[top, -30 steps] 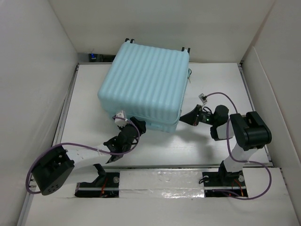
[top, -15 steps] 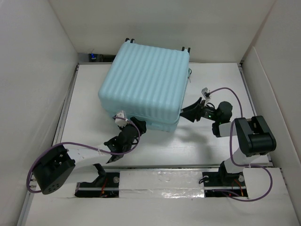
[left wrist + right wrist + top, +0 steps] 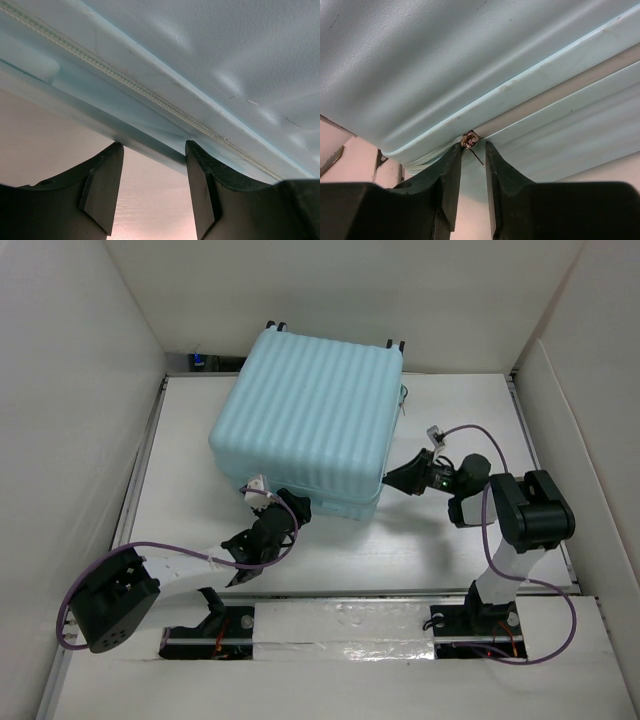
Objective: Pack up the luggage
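The luggage (image 3: 310,420) is a pale aqua ribbed suitcase lying flat and closed on the white table (image 3: 450,410). My left gripper (image 3: 297,508) is open at its near edge. In the left wrist view the fingertips (image 3: 114,152) touch the lower shell's rim (image 3: 150,145), below the zip line (image 3: 150,97). My right gripper (image 3: 392,483) is at the near right corner. In the right wrist view its jaws (image 3: 472,147) stand a narrow gap apart on either side of the metal zipper slider (image 3: 469,141). The thin pull tab hangs loose between them.
White enclosure walls stand close on the left, back and right. The suitcase's black wheels (image 3: 275,327) point at the back wall. A small blue object (image 3: 200,361) lies at the back left corner. Purple cables loop from both arms.
My right gripper has moved slightly away from me along the suitcase's right side, and that arm's elbow has shifted. The left arm and the suitcase have not moved.
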You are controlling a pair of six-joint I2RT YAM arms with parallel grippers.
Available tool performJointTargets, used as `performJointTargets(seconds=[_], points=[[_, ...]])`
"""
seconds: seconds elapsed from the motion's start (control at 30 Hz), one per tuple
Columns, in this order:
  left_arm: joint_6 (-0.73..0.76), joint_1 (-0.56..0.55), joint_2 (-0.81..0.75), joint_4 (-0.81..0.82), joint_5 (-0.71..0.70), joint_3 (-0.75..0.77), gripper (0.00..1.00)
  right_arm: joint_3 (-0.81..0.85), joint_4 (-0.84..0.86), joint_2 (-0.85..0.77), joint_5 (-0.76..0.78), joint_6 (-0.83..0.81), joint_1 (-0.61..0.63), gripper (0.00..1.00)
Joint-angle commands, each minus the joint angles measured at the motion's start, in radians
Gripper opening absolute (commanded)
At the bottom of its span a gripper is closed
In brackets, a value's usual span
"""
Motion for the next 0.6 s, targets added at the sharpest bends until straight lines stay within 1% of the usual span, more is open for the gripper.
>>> performJointTargets(seconds=[0.0,0.03,0.07,0.1,0.2,0.3,0.33,0.4,0.43,0.47,0.5,0.53,0.57], points=[[0.058,-0.027,0.014,0.002,0.107,0.014,0.46,-0.022,0.329,0.032,-0.006,0.022,0.016,0.28],[0.059,-0.027,0.014,0.002,0.107,0.014,0.46,-0.025,0.315,0.027,0.000,0.016,0.016,0.19],[0.058,-0.027,0.014,0.004,0.109,0.016,0.46,-0.027,0.310,0.024,0.002,0.013,0.016,0.16],[0.058,-0.027,0.016,0.007,0.109,0.016,0.46,-0.031,0.307,0.018,0.005,0.009,0.016,0.15],[0.064,-0.027,0.024,0.017,0.110,0.020,0.44,-0.037,0.303,-0.001,0.017,0.004,0.016,0.06],[0.077,-0.027,0.042,0.036,0.110,0.028,0.41,-0.054,0.294,-0.027,0.038,0.004,0.016,0.02],[0.081,-0.027,0.047,0.039,0.109,0.037,0.40,-0.063,0.291,-0.057,0.046,0.001,0.016,0.01],[0.088,-0.027,0.062,0.050,0.099,0.049,0.40,-0.103,0.228,-0.105,0.067,-0.027,0.025,0.00],[0.096,-0.027,0.066,0.056,0.096,0.055,0.39,-0.116,0.185,-0.166,0.077,-0.078,0.043,0.00],[0.100,-0.027,0.076,0.062,0.093,0.060,0.39,-0.131,0.059,-0.201,0.109,-0.114,0.080,0.00],[0.108,-0.027,0.082,0.071,0.090,0.069,0.38,-0.134,-0.126,-0.285,0.164,-0.208,0.108,0.00],[0.111,-0.027,0.088,0.077,0.090,0.074,0.38,-0.136,-0.128,-0.286,0.164,-0.267,0.137,0.00],[0.117,-0.027,0.103,0.083,0.089,0.080,0.38,-0.134,-0.349,-0.386,0.251,-0.325,0.171,0.00]])
